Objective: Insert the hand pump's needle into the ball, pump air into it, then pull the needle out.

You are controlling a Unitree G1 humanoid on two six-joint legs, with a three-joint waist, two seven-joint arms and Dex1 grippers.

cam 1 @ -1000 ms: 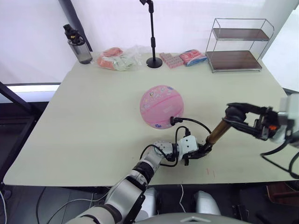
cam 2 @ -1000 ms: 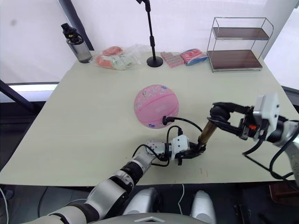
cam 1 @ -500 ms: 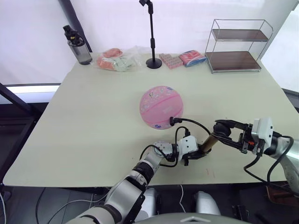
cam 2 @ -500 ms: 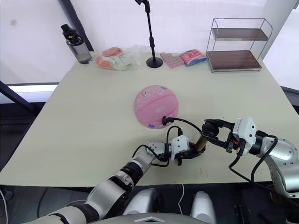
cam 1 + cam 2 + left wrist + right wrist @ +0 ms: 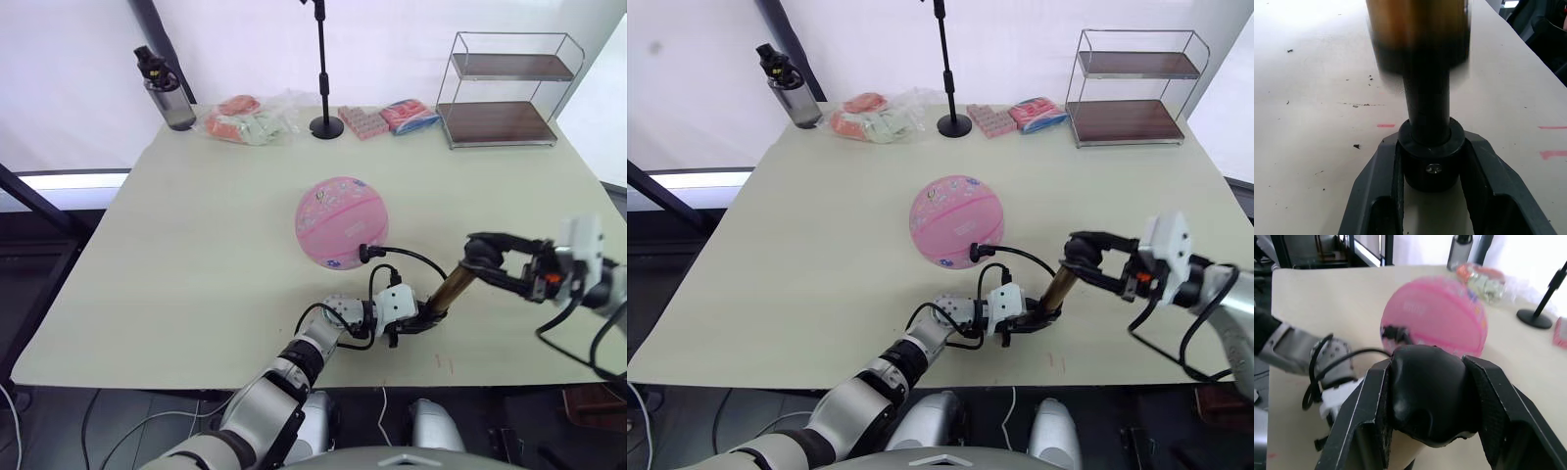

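The hand pump (image 5: 449, 291) stands tilted on the table (image 5: 196, 245), just in front of the pink ball (image 5: 341, 223) and between the 2 end effectors. The left end effector (image 5: 416, 320) grips the pump's black lower end: in the left wrist view its 2 dark fingers (image 5: 1376, 181) close narrowly around the round base cap, which carries a small screw. The right end effector (image 5: 477, 257) holds the black handle at the pump's top; in the right wrist view its 2 fingers (image 5: 1356, 421) clamp on either side of that smooth, rounded black knob.

The pump body is a short bronze-gold metal cylinder with a glossy finish, leaning up and to the right from the base. A thin black hose (image 5: 411, 257) arcs from the lower end to a small black fitting pressed against the ball's near side. The needle itself is too small to make out. The ball is matte pink with pale printed patterns.

The left arm reaches forward low over the table's near edge, with its wrist close to the surface. The right arm comes in from the right side, forearm roughly level, with its end effector pointing leftward toward the pump's top. The table is a pale beige, smooth top with a few faint red marks near the pump.
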